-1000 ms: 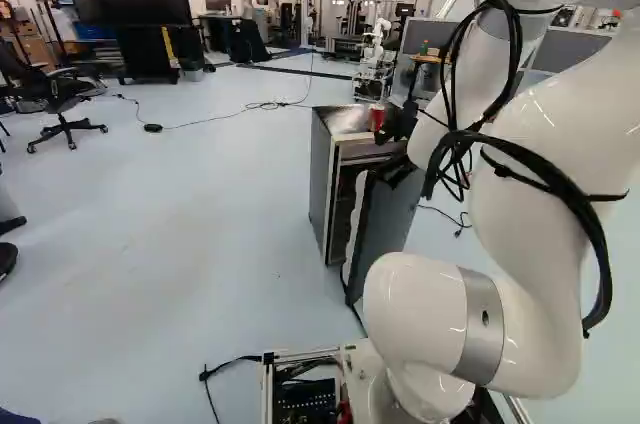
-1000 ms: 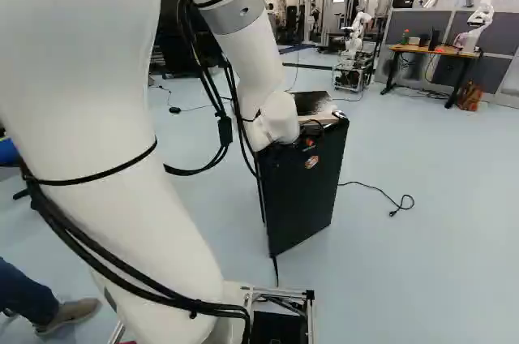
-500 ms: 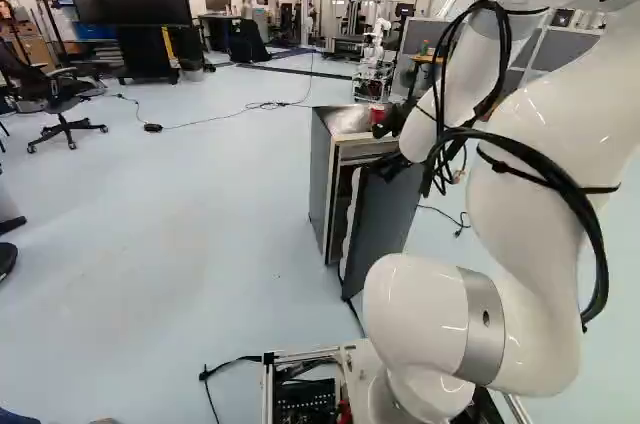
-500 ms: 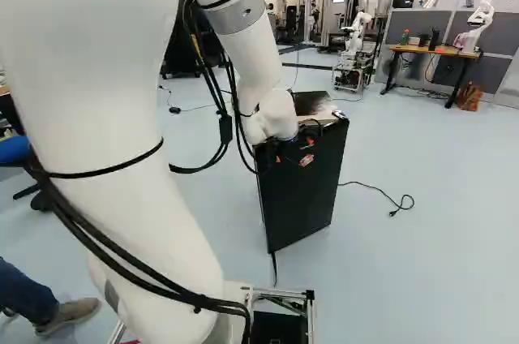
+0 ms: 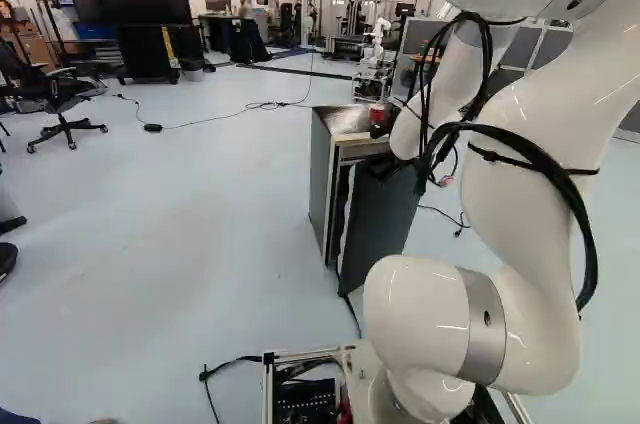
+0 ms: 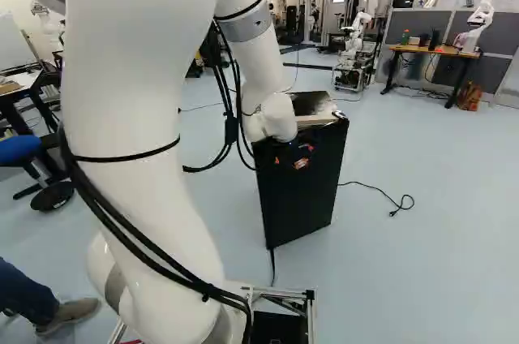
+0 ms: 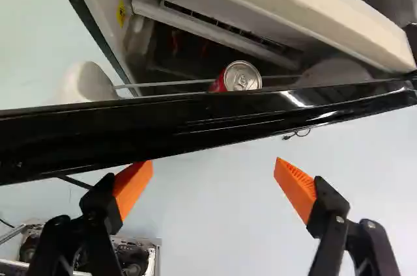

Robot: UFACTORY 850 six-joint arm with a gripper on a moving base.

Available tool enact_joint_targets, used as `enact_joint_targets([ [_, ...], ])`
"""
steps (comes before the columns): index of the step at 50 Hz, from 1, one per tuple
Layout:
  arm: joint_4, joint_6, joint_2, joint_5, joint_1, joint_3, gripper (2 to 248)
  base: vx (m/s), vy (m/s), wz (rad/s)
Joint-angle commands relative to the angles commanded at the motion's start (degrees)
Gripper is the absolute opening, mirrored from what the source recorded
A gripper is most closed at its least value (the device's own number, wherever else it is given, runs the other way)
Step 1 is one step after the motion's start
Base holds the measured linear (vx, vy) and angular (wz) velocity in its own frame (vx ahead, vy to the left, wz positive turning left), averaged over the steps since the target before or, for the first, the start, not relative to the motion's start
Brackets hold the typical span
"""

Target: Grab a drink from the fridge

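The white arm (image 6: 259, 52) reaches forward to the fridge (image 5: 321, 179), whose dark door (image 5: 385, 219) stands partly open, and the claw (image 6: 289, 162) is at the upper part of that door, on its outer side. In the wrist view its two fingers are spread wide, their orange pads (image 7: 132, 188) facing each other with a broad gap between and nothing pinched; whether either one touches the door cannot be told. The door's glossy black edge runs across, ahead of the fingers. Just past it, in the opening between door and fridge body, a red drink can (image 7: 242, 77) shows its silver lid, beside a thin rail (image 7: 163, 84); its lower part is hidden by the door. In the left base view a red thing (image 5: 377, 115) appears at the fridge's top, close by the arm, too small to name surely. A black cable (image 6: 375, 190) lies on the floor to the right of the fridge in the right base view, and farther back another robot (image 6: 482, 15) stands by a wooden-topped table (image 6: 438, 50)
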Motion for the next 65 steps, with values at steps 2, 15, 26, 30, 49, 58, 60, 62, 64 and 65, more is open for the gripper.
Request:
enact_joint_targets([
  [2,0.75,0.00,-0.22,-0.17,0.16,-0.21,247,0.000,0.000,0.000],
  [15,5.06,0.00,-1.20,-1.17,1.06,-1.35,247,0.000,0.000,0.000],
  [26,8.79,0.00,-2.07,-2.03,1.78,-2.43,247,0.000,0.000,0.000],
  [30,10.14,0.00,-2.38,-2.34,2.03,-2.82,247,0.000,0.000,0.000],
  [49,14.10,0.00,-3.61,-3.21,3.09,-4.38,247,0.000,0.000,0.000],
  [58,14.18,0.00,-4.10,-3.23,3.52,-5.01,247,0.000,0.000,0.000],
  [60,14.18,0.00,-4.21,-3.23,3.61,-5.15,247,0.000,0.000,0.000],
  [62,14.18,0.00,-4.31,-3.23,3.70,-5.28,247,0.000,0.000,0.000],
  [64,14.18,0.00,-4.42,-3.23,3.79,-5.42,247,0.000,0.000,0.000],
  [65,14.18,0.00,-4.47,-3.23,3.84,-5.49,247,0.000,0.000,0.000],
])
